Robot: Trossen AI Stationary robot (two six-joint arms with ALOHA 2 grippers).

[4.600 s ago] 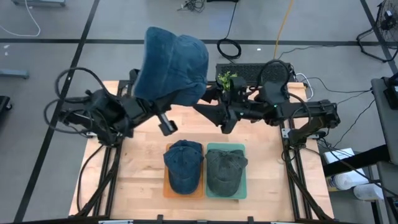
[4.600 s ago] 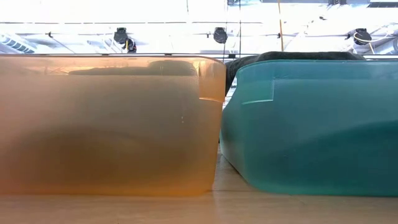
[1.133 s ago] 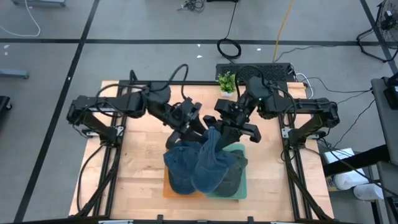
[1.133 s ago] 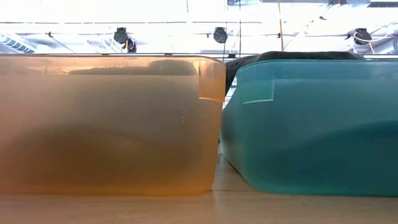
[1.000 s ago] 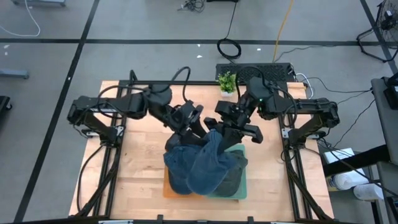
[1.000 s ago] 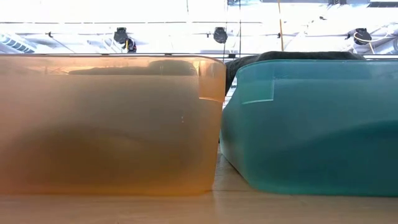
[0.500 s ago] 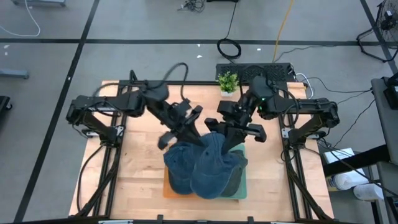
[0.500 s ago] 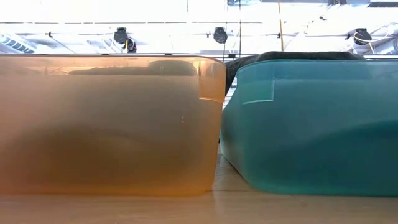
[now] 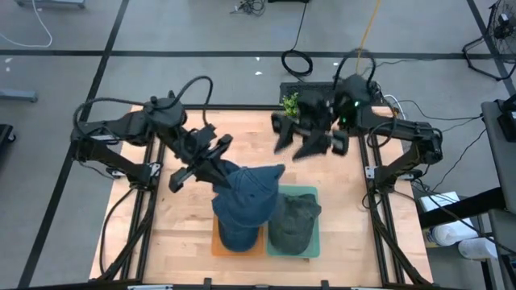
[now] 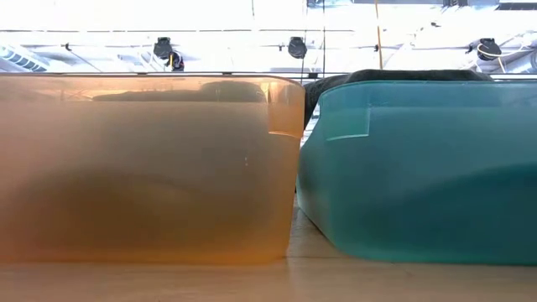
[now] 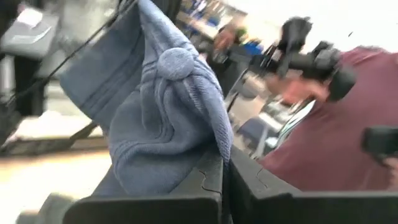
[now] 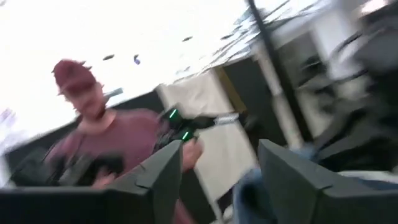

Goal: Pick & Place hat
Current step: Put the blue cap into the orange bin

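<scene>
One: Two arms over the wooden surface (image 9: 181,234). Starting at the left, where?

Two: Left gripper (image 9: 218,167) out over the middle of the surface, just beside the far end of the orange bin (image 9: 216,244).

One: Fingers?

Two: Pressed together on cloth of the blue hat (image 9: 255,192). Same grip plain in the left wrist view: left gripper (image 11: 222,171) shut on a fold, blue hat (image 11: 163,118) bunched up above it with the top button showing.

One: And the hat itself?

Two: Held at one edge, crown hanging over the far part of the orange bin and reaching toward the green bin (image 9: 314,193). Under it, a second blue hat (image 9: 237,231) lying in the orange bin. Touching or apart, impossible to tell.

One: Further right?

Two: Grey hat (image 9: 293,221) in the green bin, bins side by side. From the low view, only the orange bin (image 10: 143,168) and green bin (image 10: 419,168) close up, with a dark rim of the grey hat (image 10: 394,75) above the green wall.

One: Right arm?

Two: Right gripper (image 9: 310,141) raised near the far edge, next to a small plant (image 9: 289,103), well apart from the hats. Fingers spread wide, holding nothing, as seen around the right gripper (image 12: 221,180) in its own view.

One: Anyone behind?

Two: A person (image 12: 93,143) in a maroon shirt beyond the surface.
</scene>
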